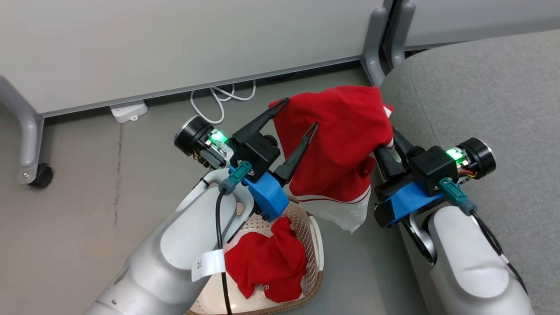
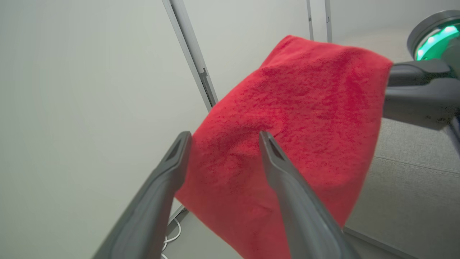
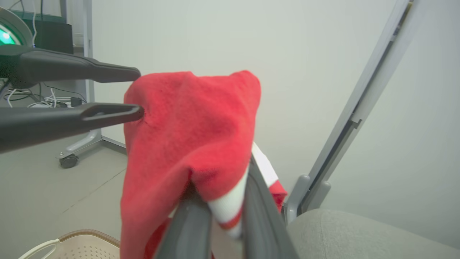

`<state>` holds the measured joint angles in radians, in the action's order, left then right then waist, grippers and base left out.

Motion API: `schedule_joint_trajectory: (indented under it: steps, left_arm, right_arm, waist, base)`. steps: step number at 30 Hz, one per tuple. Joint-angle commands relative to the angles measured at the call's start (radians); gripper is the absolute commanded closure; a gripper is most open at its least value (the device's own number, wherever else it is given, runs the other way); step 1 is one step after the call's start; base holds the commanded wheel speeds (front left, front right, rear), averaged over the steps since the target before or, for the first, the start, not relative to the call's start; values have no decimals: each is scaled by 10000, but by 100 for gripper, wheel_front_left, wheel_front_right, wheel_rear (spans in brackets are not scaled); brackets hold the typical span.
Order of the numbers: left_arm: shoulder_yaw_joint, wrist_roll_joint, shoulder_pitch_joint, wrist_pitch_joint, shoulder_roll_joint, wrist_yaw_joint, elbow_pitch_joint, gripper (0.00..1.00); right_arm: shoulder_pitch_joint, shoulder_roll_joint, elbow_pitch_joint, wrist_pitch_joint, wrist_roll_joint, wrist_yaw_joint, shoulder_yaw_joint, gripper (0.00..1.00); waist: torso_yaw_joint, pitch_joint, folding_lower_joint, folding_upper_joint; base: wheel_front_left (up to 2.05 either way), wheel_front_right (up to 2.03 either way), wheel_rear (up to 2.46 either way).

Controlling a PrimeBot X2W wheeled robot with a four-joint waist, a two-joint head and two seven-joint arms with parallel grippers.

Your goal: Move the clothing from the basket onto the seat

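Head view shows crumpled garment point(image 1: 267, 262) in basket point(image 1: 316, 245), trimmed garment point(image 1: 341, 131) in right hand point(image 1: 389, 142).

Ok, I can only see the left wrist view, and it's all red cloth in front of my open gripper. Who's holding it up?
Observer: The right gripper is shut on the white trim of that soft red fabric garment.
Operator: Is there more to pick up?
Observer: Yes, a second red fabric garment lies crumpled in the oval cream plastic basket with perforated walls.
Operator: Where's that basket?
Observer: On the grey floor, left of the light-grey fabric seat, with a strip of floor between them.
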<state>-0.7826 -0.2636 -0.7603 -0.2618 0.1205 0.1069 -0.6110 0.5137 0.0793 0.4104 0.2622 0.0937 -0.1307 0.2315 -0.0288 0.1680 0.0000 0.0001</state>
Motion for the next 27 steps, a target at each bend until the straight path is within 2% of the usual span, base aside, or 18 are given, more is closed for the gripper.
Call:
schedule_joint_trajectory:
  steps: [1, 17, 27]
  left_arm:
    - [76, 52, 53, -48, 53, 42, 41, 0]
    - [-169, 270, -92, -48, 188, 127, 158, 0]
    - [-554, 348, -210, -48, 244, 172, 265, 0]
  right_arm:
    - [-108, 36, -149, 42, -29, -1, -126, 100]
    - [-721, 39, -1703, 42, -46, -1, -1990, 100]
    - [-1248, -113, -2302, 40, -145, -1, -3065, 100]
  waist:
    - [-267, 203, 0, -1]
    - [-2179, 1048, 0, -1]
    - [-3127, 1560, 0, -1]
  base:
    - [0, 0, 0]
    - [0, 0, 0]
    - [0, 0, 0]
